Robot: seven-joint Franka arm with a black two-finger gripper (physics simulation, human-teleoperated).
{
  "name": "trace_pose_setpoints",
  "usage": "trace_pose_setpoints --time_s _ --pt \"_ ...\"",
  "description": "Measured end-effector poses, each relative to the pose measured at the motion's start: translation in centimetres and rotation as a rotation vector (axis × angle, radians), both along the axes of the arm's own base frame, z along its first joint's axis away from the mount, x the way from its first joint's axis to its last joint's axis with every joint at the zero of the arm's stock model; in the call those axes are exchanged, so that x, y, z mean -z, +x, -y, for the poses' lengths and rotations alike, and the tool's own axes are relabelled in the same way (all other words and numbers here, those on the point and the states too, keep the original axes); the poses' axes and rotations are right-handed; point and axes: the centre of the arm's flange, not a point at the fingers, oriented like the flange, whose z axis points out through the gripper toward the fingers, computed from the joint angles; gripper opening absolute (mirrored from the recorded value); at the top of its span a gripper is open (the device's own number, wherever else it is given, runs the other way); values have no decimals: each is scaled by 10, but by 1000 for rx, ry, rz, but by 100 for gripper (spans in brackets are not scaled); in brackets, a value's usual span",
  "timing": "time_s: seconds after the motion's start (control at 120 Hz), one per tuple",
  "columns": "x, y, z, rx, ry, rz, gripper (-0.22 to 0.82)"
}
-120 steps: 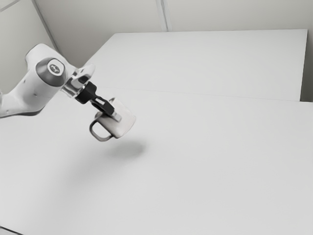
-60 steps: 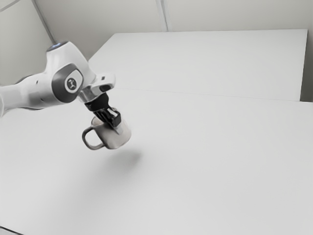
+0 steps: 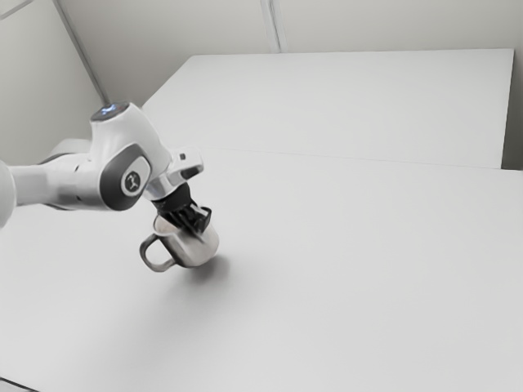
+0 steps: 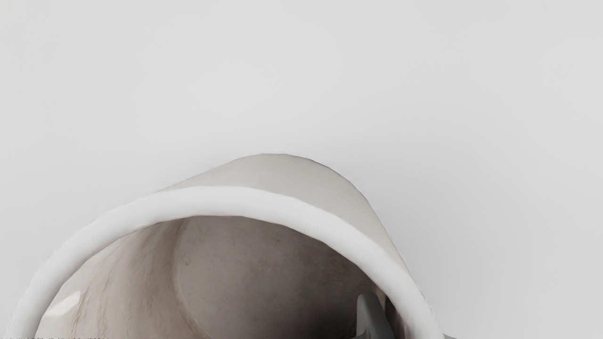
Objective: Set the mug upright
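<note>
A white arm (image 3: 135, 135) comes in from the exterior view's left and bends down. Its black fingers (image 3: 196, 226) hold a pale mug (image 3: 198, 253) by its rim. The mug is nearly upright. Its open top faces up, and its handle points toward the exterior view's left. A soft gray shadow (image 3: 216, 270) is on the white table (image 3: 368, 286) close to the mug.
</note>
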Motion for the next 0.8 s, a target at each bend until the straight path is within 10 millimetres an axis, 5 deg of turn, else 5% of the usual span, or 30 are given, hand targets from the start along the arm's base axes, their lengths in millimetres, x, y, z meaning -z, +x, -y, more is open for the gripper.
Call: trace_pose_setpoints --time_s 0.8 --pt "50 1 1 -168 -10 -79 -17"
